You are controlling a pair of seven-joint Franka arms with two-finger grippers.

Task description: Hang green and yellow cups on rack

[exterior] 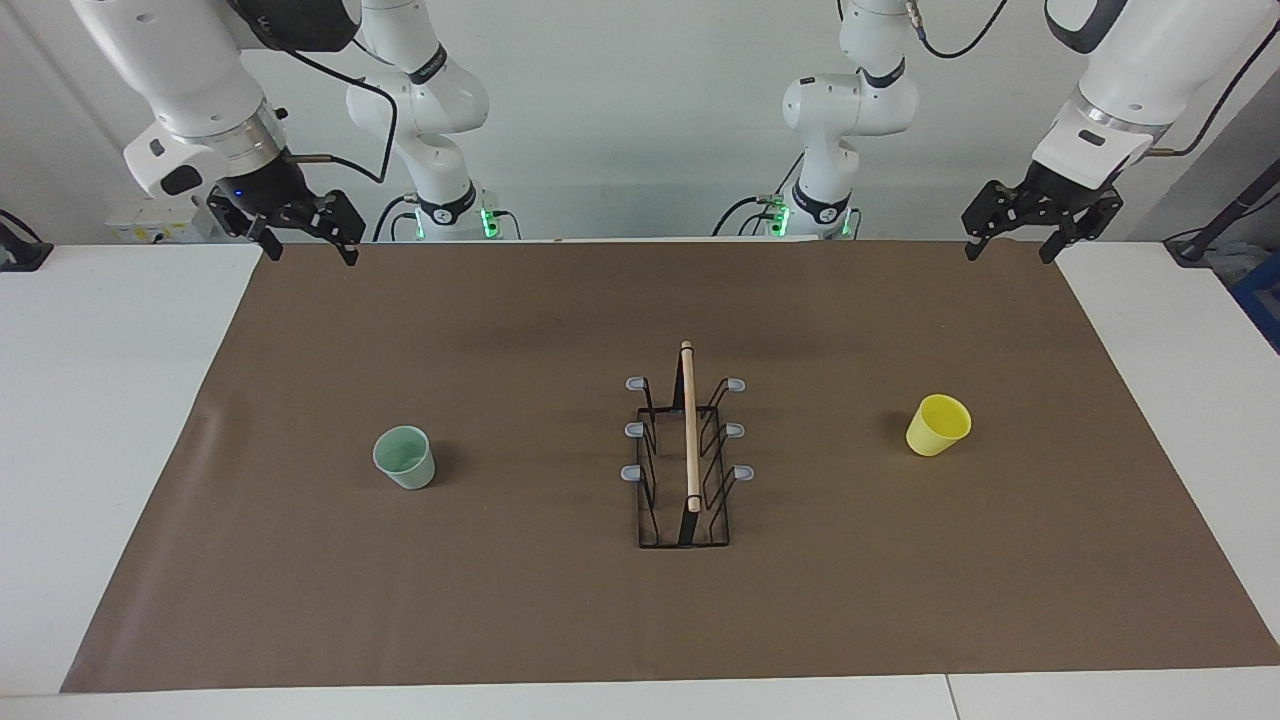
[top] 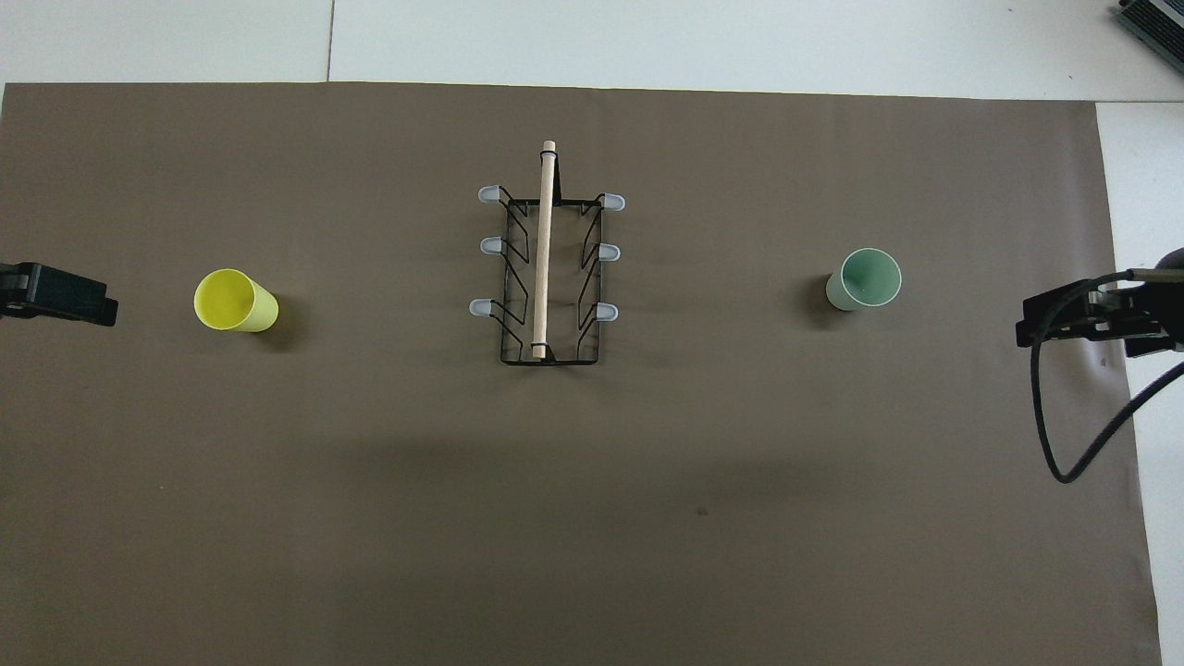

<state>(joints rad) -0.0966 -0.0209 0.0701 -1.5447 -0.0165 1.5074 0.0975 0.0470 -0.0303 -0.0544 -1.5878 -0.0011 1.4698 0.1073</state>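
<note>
The black wire rack (exterior: 689, 430) with a wooden rod on top stands mid-table; its grey-tipped prongs are bare. It also shows in the overhead view (top: 544, 250). The mint green cup (exterior: 405, 457) stands upright toward the right arm's end, seen also from overhead (top: 865, 279). The yellow cup (exterior: 938, 425) stands upright toward the left arm's end, seen also from overhead (top: 235, 301). My right gripper (exterior: 310, 252) is open and empty, raised over the mat's edge by its base. My left gripper (exterior: 1008, 252) is open and empty, raised at its own end. Both arms wait.
A brown mat (exterior: 640, 620) covers most of the white table (exterior: 100, 400). The grippers show at the side edges of the overhead view, left (top: 55, 294) and right (top: 1091, 319). A black cable (top: 1054, 435) hangs by the right gripper.
</note>
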